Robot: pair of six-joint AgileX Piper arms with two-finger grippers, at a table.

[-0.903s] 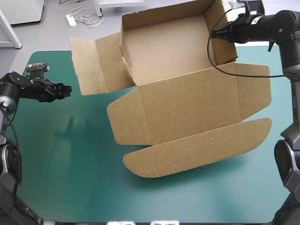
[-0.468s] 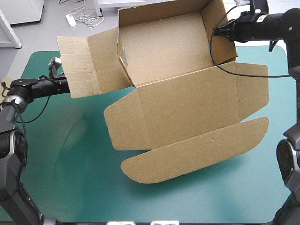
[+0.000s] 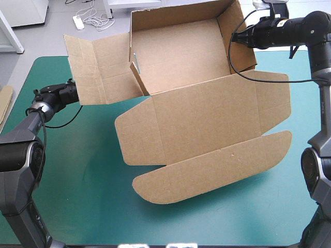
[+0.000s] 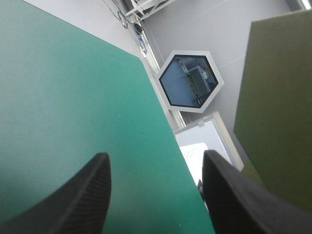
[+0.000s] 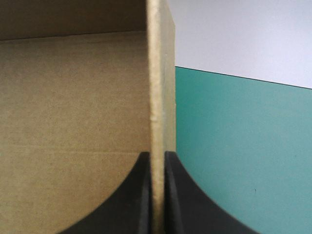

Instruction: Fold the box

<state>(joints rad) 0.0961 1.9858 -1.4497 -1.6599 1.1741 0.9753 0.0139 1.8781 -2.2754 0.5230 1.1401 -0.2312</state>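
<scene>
Box [image 3: 176,51] sits toward the table's [image 3: 77,181] far edge, lid [image 3: 207,124] flat toward me. My right gripper [image 5: 157,195] pinches the right wall [image 5: 158,97] tight. My left gripper [image 4: 156,156] gapes wide, empty, just beside the splayed left flap [image 3: 98,70]. I'd hold the right steady, slide the left squarely over the flap's edge, then swing it upright.
</scene>
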